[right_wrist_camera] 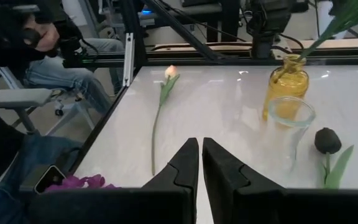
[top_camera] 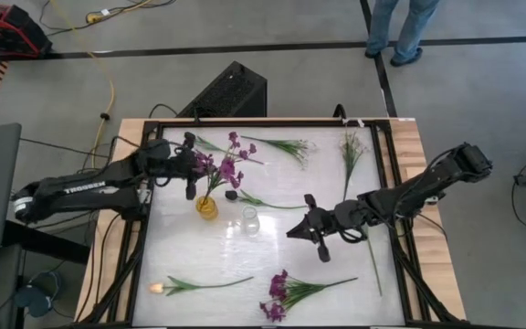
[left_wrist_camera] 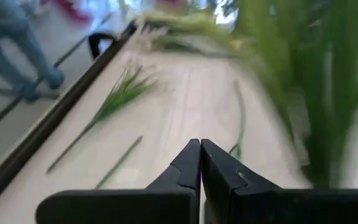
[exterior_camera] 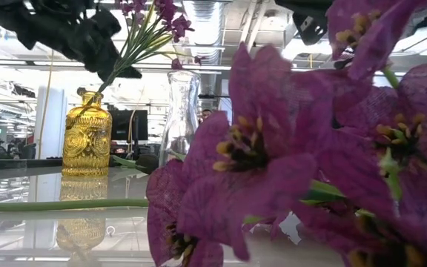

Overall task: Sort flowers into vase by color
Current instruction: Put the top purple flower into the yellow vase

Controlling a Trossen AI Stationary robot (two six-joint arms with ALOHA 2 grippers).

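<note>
A purple blossom cluster (top_camera: 226, 166) stands with its green stems in the yellow vase (top_camera: 206, 208), (exterior_camera: 87, 133). My left gripper (top_camera: 199, 165), (left_wrist_camera: 199, 146) is shut and hovers just left of those stems (left_wrist_camera: 316, 93), above the vase. A clear glass vase (top_camera: 249, 219), (right_wrist_camera: 289, 124) stands beside the yellow one. My right gripper (top_camera: 292, 232), (right_wrist_camera: 199, 144) is shut, empty, and right of the clear vase. On the table lie a dark purple bud (top_camera: 232, 195), (right_wrist_camera: 327, 140), a pale orange tulip (top_camera: 159, 287), (right_wrist_camera: 171, 71), a second purple cluster (top_camera: 279, 297) and white sprigs (top_camera: 288, 146), (top_camera: 351, 151).
A bare green stem (top_camera: 373, 260) lies near the table's right rail. Black frame rails (top_camera: 400, 183) border the white table top. A black box (top_camera: 231, 90) sits beyond the far edge. One person stands far off (top_camera: 400, 27); another sits beside the table (right_wrist_camera: 73, 56).
</note>
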